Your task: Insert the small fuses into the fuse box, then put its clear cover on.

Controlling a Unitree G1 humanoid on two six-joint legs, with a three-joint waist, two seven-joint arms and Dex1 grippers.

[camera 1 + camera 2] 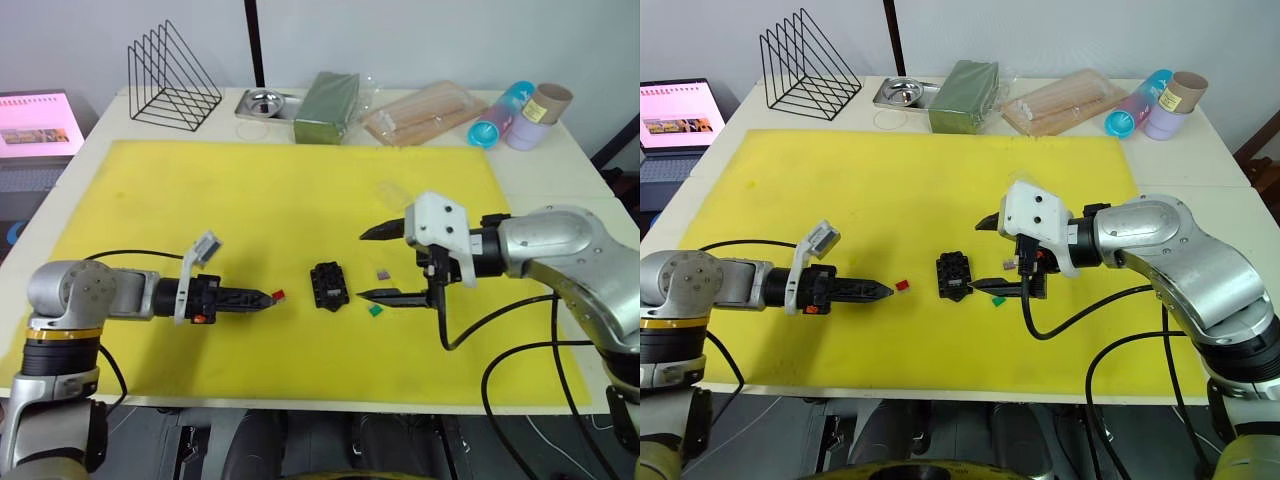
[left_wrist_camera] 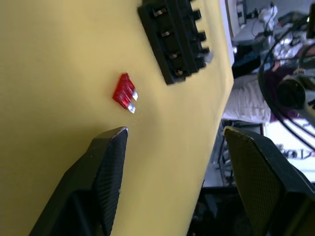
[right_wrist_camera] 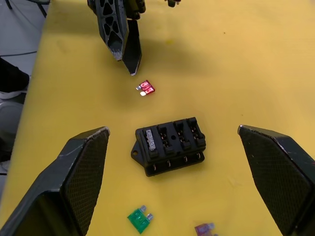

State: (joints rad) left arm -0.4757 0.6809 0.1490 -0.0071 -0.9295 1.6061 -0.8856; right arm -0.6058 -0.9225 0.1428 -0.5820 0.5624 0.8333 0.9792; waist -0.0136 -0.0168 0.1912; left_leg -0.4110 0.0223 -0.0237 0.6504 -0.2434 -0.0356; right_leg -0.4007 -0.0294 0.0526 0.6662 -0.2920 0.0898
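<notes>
The fuse box [image 3: 170,146] lies on the yellow mat [image 1: 250,200], between the two grippers. One slot at its end is seen to hold a grey fuse [image 3: 152,142]. The red fuse [image 3: 146,88] lies flat on the mat between the box and the left gripper [image 1: 262,297], just off its fingertips; the left fingers are parted in the wrist view and hold nothing. The right gripper [image 1: 372,263] is held over the mat beside the box, its fingers spread wide and empty. The green fuse [image 3: 139,219] and purple fuse [image 3: 204,229] lie on the mat near the box, under the right gripper. A clear cover [image 1: 392,193] lies farther back.
</notes>
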